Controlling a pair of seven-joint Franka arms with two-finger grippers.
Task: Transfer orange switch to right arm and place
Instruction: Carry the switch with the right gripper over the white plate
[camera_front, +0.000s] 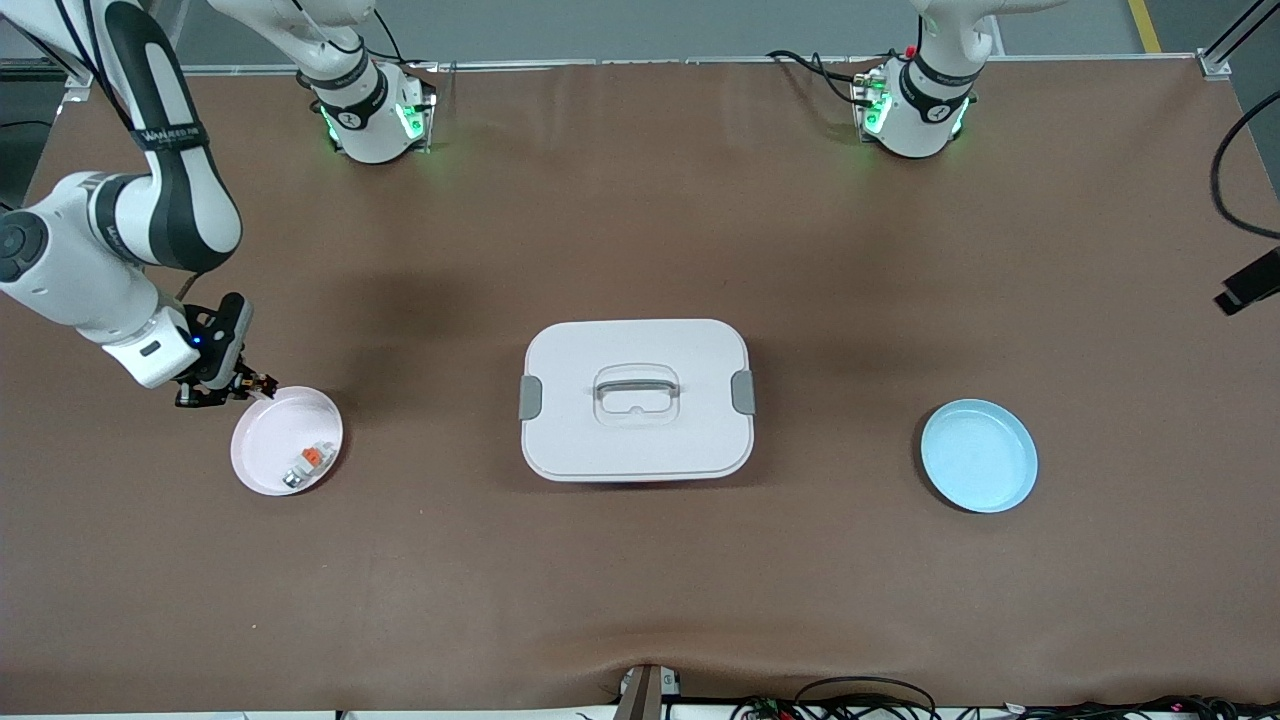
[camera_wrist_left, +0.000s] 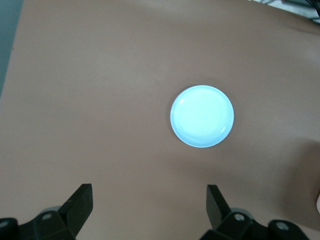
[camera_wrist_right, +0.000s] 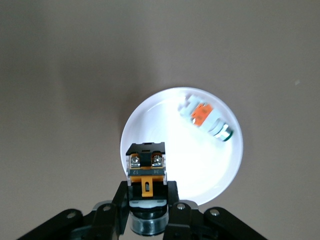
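Observation:
My right gripper (camera_front: 225, 385) is shut on the orange switch (camera_front: 262, 382), a small black-bodied part with an orange end. It holds the switch just over the rim of the pale pink plate (camera_front: 265, 425) at the right arm's end of the table. In the right wrist view the switch (camera_wrist_right: 146, 167) sits between the fingers (camera_wrist_right: 120, 200), above the plate (camera_wrist_right: 200, 165). My left gripper (camera_wrist_left: 148, 195) is open and empty, high over the table, with the light blue plate (camera_wrist_left: 202, 116) below it. The left hand is only partly in the front view, at the right edge.
A pale grey-white piece with an orange top (camera_front: 308, 462) lies in the pink plate, also in the right wrist view (camera_wrist_right: 202, 117). A white lidded box with a handle (camera_front: 636, 398) stands mid-table. The blue plate (camera_front: 978, 455) lies toward the left arm's end.

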